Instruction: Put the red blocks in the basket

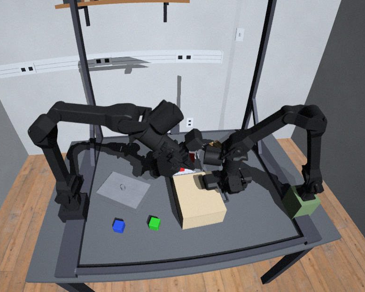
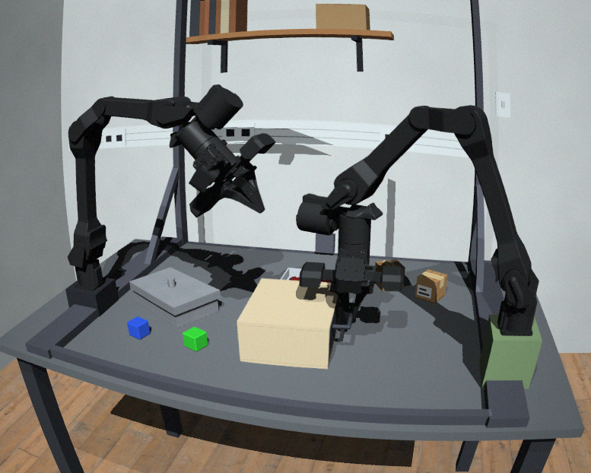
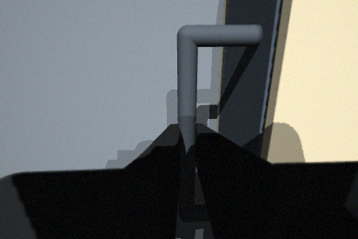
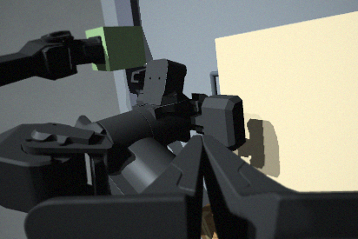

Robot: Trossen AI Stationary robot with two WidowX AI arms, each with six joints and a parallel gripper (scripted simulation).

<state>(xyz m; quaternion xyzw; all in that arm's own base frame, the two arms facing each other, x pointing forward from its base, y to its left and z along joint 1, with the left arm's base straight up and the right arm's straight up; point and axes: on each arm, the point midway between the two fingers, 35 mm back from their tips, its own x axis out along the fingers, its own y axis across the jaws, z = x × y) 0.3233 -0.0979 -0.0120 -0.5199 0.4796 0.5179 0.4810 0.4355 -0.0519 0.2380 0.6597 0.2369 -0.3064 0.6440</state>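
And gripping the grey metal bar handle (image 1: 225,197) (image 2: 342,326) (image 3: 187,78) with the left gripper (image 1: 231,185) (image 2: 342,333) (image 3: 186,132), at three o'clock on the light wooden cabinet (image 1: 198,195) (image 2: 285,325) (image 3: 323,65) (image 4: 291,100) in the top view! Leaving the drawer's exact fit hard to call from here.

Holding the right gripper (image 1: 192,166) (image 2: 262,209) (image 4: 201,142) closed on nothing, fingertips meeting, and pointing it downward, high above the table. Covering part of the white basket (image 1: 187,172) (image 2: 289,272) in the top view, at about eleven to twelve o'clock from the cabinet. Spotting two red blocks (image 1: 182,169) (image 2: 293,278) inside that basket, partly masked, one lying in shade.

Over to nine o'clock now: seeing the flat grey lid (image 1: 122,190) (image 2: 173,290) sitting tilted on the grey metal box (image 1: 106,201) (image 2: 191,316), showing a gap beneath one edge. Picking out the bright green cube (image 1: 154,223) (image 2: 195,338) around eight o'clock, and the blue cube (image 1: 119,226) (image 2: 138,328) farther out that same way, both resting on the grey table (image 1: 122,251) (image 2: 387,376), well apart from the basket.
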